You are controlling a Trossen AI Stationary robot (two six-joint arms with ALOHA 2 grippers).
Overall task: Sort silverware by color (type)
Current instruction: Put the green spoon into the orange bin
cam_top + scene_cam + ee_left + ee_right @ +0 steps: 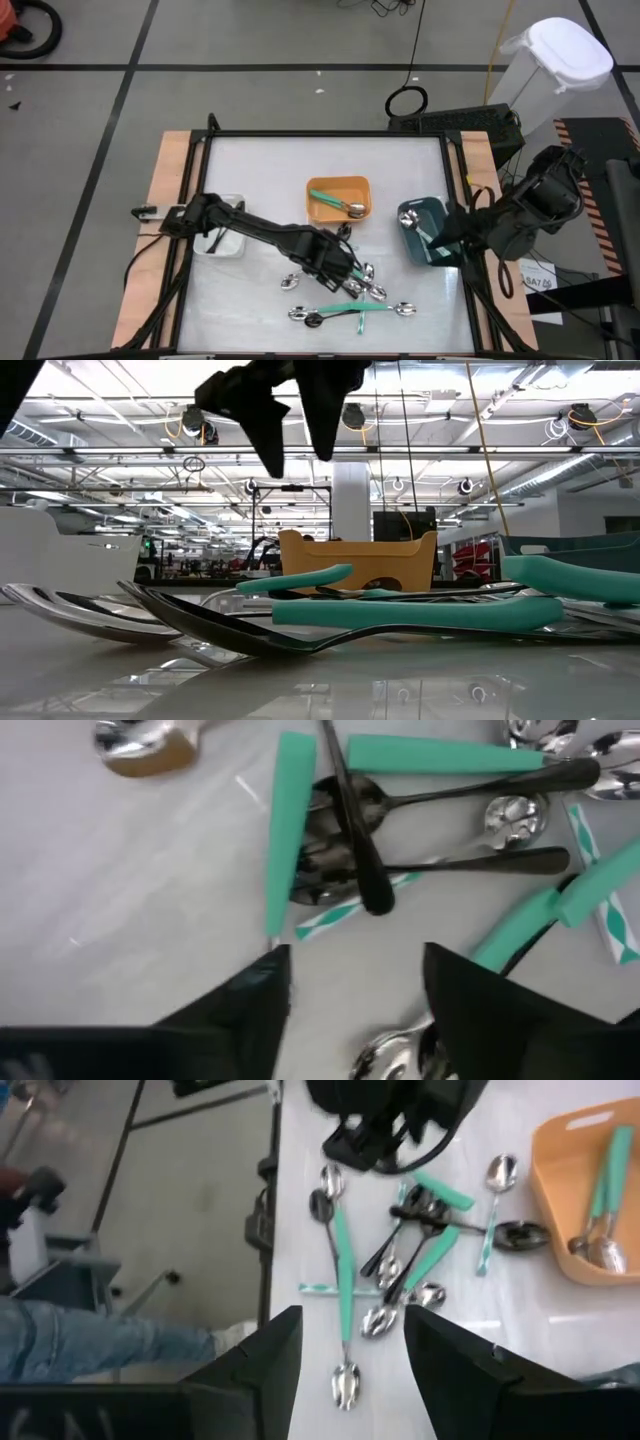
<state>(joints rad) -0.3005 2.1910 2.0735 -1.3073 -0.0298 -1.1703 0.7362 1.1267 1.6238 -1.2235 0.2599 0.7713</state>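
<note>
The silverware lies in a loose pile (pixel 352 288) on the white table near its front edge: teal-handled spoons (pixel 290 830), black spoons (pixel 350 820) and silver ones, crossing each other. My left gripper (pixel 355 990) hangs just above the pile, pointing down, open, with nothing held between its fingers. In the low view its fingers (pixel 265 420) stand clear above the utensils (pixel 400 610). My right gripper (pixel 350 1350) is open and empty, held high over the table's right side by the dark teal bin (pixel 420 208).
An orange bin (pixel 338 185) behind the pile holds teal-handled spoons (pixel 335 203). The dark teal bin holds a spoon (pixel 410 222). A white bin (pixel 232 245) sits under my left arm. A person's leg in jeans (pixel 70 1345) shows beside the table.
</note>
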